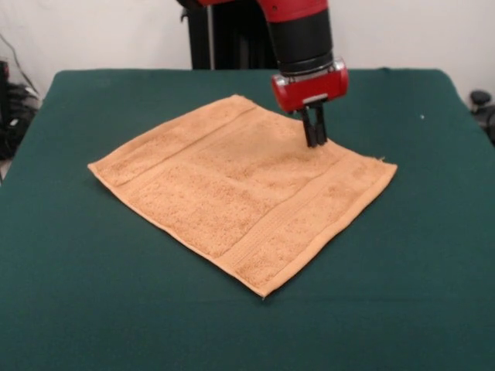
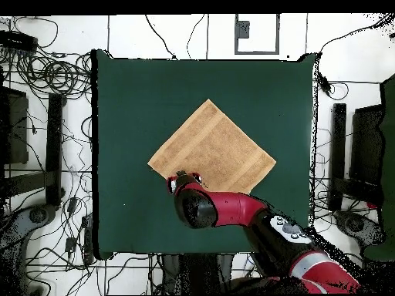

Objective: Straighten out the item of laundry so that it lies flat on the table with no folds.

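A robotics lab: 1 red and black arm [image 2: 254,216] reaches over a table [image 2: 123,116] draped in plain green cloth, loose cables [image 2: 46,73] sprawl across the pale floor on both sides, and dark equipment racks [image 2: 362,154] flank it.

Towel [image 1: 240,189] flat mid-table [image 1: 93,309]; end effector [image 1: 315,141] at its far edge

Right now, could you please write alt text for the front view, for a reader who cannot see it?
A tan towel lies spread flat, turned like a diamond, on a dark green table. A red and black robot arm reaches down from above, its claw with fingers close together at the towel's surface near the far right edge.
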Controlling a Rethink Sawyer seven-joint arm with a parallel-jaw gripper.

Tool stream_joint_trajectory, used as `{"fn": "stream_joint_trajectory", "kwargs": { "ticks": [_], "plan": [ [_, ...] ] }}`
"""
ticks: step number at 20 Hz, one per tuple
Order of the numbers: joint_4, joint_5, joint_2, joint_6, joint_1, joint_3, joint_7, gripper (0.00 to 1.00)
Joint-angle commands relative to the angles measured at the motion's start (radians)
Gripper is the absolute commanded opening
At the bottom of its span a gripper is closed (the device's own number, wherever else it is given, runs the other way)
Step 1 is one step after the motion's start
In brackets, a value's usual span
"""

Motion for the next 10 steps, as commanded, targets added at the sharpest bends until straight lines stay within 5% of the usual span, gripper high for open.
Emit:
{"fn": "stream_joint_trajectory", "kwargs": {
  "ticks": [1, 10],
  "plan": [
    [-0.022, 0.050, 0.021, 0.056, 0.025, 0.079, 0.166, 0.00],
    [-0.031, 0.036, 0.040, 0.069, 0.028, 0.057, 0.147, 0.00]
  ]
}}
